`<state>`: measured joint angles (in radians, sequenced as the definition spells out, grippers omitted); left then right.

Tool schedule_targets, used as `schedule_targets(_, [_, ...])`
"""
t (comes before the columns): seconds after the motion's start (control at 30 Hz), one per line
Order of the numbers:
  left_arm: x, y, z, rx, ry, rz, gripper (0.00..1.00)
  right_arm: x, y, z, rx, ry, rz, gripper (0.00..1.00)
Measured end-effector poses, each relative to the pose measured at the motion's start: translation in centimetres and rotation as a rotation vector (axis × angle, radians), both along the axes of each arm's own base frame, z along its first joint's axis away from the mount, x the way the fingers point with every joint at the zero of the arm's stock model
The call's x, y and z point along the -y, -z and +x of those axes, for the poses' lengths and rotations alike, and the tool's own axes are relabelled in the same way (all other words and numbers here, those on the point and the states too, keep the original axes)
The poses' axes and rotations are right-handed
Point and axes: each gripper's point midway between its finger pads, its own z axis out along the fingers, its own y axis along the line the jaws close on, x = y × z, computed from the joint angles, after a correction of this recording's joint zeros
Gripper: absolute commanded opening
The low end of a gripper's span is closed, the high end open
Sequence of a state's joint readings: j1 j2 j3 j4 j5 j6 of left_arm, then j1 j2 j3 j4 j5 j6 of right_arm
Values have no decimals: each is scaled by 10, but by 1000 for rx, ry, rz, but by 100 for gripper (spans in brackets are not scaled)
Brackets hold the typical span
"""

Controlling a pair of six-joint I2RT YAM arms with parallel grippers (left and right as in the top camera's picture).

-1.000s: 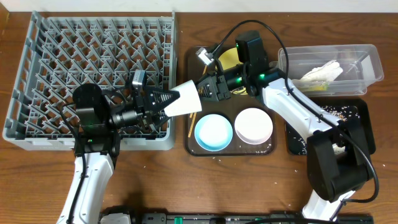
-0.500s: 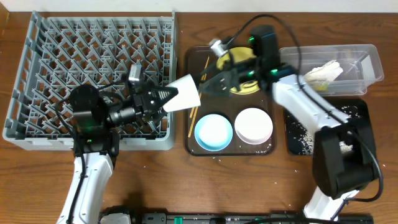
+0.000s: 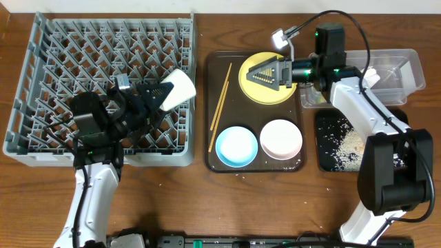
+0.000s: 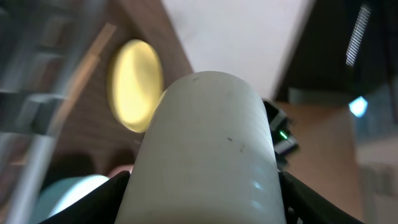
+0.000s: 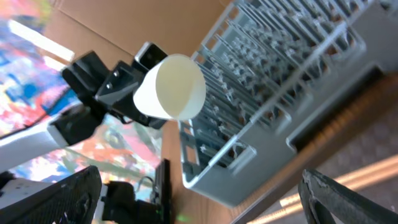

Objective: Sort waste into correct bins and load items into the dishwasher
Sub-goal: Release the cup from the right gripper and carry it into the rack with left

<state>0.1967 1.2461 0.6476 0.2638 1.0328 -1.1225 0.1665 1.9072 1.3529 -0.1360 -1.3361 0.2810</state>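
Clasping the white cup (image 3: 178, 87), left gripper (image 3: 161, 95) hangs over the dish rack (image 3: 41, 83); right gripper (image 3: 260, 74) gapes empty above yellow plate (image 3: 266, 96).

Left wrist view: the small white cup (image 4: 205, 149) fills the frame, its lower end cut by the bottom edge, hiding most of the left gripper's fingers (image 4: 311, 205); the round yellow plate (image 4: 134, 86) and light blue bowl (image 4: 68, 196) are blurred. Right wrist view: the right gripper's fingers (image 5: 56, 199) and the large grey plastic dish rack (image 5: 280, 81) run off-frame
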Motion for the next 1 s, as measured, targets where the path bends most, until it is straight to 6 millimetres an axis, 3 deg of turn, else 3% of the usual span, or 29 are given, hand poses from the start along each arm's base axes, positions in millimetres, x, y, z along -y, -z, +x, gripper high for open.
schedule_targets(0.13, [-8,5,5,-55,-40,72,45,-6,23,-4,-51,38,-98,99])
schedule_targets(0.3, [-22,-19,8,-108,-69,219,46,-3,48,-7,-62,106,-262,99])
schedule_targets(0.47, [-39,-49,-1,-136,-100,414,46,10,54,-4,-29,177,-383,99])
schedule_targets(0.57, [-48,-56,-12,-175,-115,526,46,15,51,-3,-4,203,-418,99])
schedule_targets(1.0, [-57,-20,-58,-389,-70,848,46,22,58,-6,-16,218,-473,99])
